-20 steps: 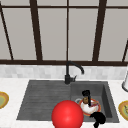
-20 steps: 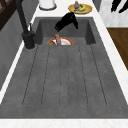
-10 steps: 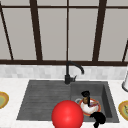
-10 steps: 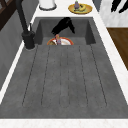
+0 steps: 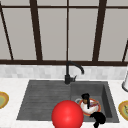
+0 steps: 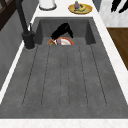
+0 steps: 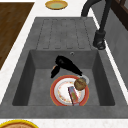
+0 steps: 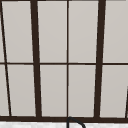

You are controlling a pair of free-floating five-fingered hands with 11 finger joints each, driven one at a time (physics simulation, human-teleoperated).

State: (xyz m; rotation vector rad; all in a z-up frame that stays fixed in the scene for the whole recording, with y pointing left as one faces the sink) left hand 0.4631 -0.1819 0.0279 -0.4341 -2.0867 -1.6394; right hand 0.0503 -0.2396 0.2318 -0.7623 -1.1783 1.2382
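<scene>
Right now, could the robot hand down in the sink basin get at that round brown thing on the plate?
Probably yes. The robot hand hangs just above the red-rimmed plate, its fingers pointing toward the round brown item, and nothing lies between them.

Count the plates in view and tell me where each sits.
3: a red-rimmed plate in the sink basin under a hand, one yellow plate on the left counter, another yellow plate on the right counter.
</scene>
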